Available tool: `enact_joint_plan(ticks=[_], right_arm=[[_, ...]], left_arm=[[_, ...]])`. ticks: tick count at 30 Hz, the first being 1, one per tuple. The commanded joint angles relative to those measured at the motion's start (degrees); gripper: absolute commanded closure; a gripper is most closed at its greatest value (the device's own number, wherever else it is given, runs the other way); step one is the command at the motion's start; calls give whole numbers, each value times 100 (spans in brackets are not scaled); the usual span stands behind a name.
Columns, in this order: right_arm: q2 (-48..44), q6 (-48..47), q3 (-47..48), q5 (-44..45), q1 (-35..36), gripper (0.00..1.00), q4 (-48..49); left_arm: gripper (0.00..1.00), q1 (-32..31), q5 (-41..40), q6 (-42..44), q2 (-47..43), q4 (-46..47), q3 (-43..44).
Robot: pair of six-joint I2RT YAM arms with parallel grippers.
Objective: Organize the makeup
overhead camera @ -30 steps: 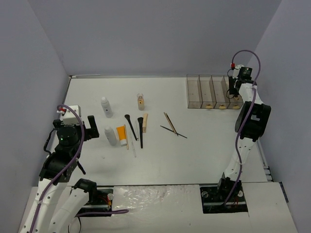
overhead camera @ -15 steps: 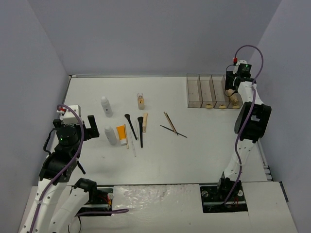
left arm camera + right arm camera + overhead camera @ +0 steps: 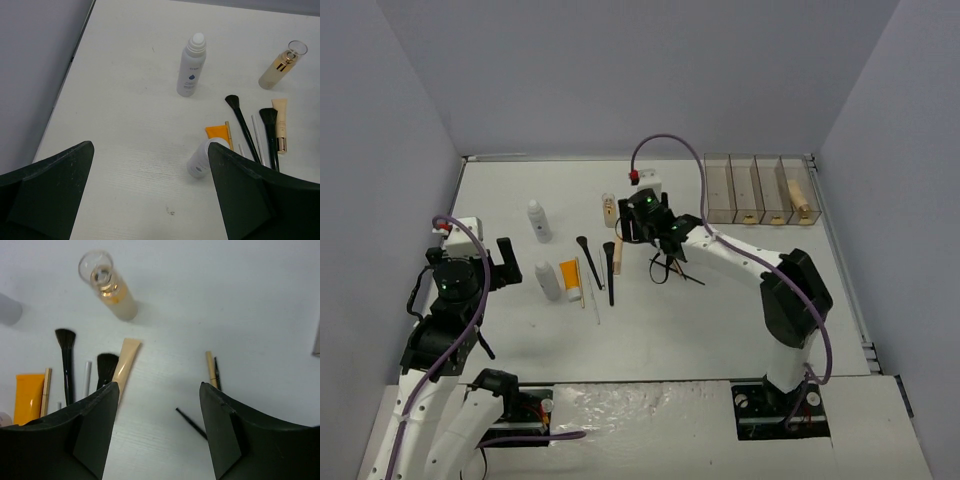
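Observation:
The makeup lies left of centre: an upright white bottle [image 3: 537, 220], a second white bottle [image 3: 548, 280], a glass bottle of tan liquid [image 3: 609, 208], an orange tube [image 3: 570, 278], two black brushes [image 3: 588, 258], a beige tube [image 3: 618, 252] and thin pencils [image 3: 672, 264]. My right gripper [image 3: 660, 246] hangs open and empty above the table; in its wrist view it [image 3: 159, 430] is between the beige tube [image 3: 125, 362] and the pencils [image 3: 212, 370]. My left gripper [image 3: 505, 262] is open and empty, left of the second white bottle [image 3: 199, 159].
The clear four-compartment box [image 3: 760, 188] stands at the back right, with a beige item [image 3: 798, 195] in its rightmost compartment. Grey walls close in the left, back and right sides.
My right arm has swung from the box at the far right to the middle of the table, over the beige tube and pencils. The left arm has barely moved.

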Motion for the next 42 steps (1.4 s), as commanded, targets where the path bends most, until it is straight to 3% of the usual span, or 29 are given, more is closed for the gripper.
enact_joint_plan(ticks=[1,11,21,29,37,42], right_arm=[[570,872,-29,749,525,39,560],[1538,1085,334,764,928,45,742],[1687,1102,148,978,929,55,785],[1652,1067,-79,1002,814,71,777],[1265,434,-93,756,732,97,765],[350,-316,-2,565,468,100,555]], left_arm=[[3,163,108,-142,114,315,119],[3,272,230,-180,167,332,118],[3,283,304,-188,203,342,127],[3,308,355,-197,229,342,127],[3,335,379,-197,244,336,127],[3,344,392,-197,241,329,127]])
